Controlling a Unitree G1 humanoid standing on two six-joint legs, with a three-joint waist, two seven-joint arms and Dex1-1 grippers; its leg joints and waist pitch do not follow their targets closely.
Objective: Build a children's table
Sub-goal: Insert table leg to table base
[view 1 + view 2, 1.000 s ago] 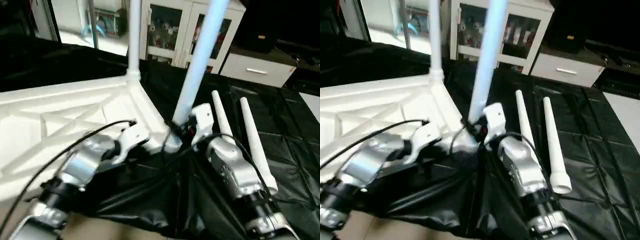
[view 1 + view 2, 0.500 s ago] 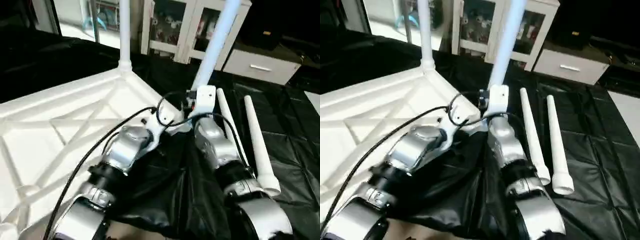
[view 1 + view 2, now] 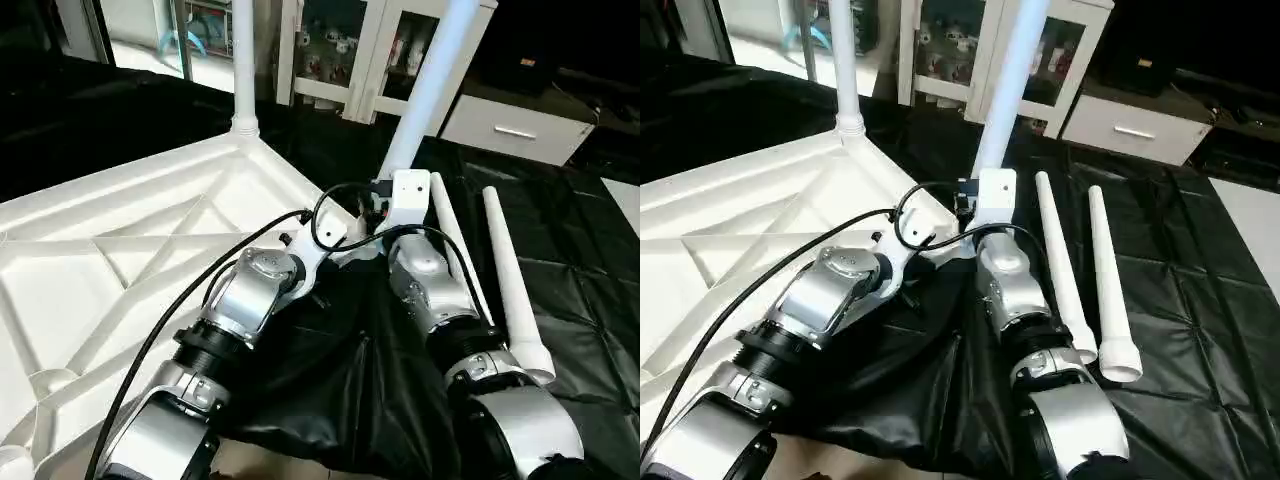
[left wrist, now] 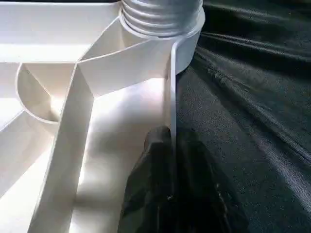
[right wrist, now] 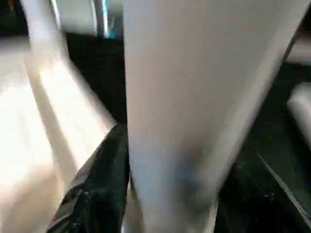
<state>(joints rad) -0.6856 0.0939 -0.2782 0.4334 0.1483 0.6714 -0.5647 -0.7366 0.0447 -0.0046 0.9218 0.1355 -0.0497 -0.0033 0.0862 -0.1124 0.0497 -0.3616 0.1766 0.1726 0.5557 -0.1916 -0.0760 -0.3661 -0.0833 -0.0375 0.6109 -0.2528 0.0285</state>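
The upturned white tabletop fills the left of the head frames on the black-draped bench, ribs up. One leg stands in its far corner at upper left. A second leg leans at upper centre, and the right claw is clamped around it. The left claw is closed on the tabletop's rim near that corner socket. Two loose legs lie at right.

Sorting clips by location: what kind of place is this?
Probably a home, in a living room: a work table draped in black sheeting, a white glass-door cabinet holding small items, and a low white drawer unit behind.
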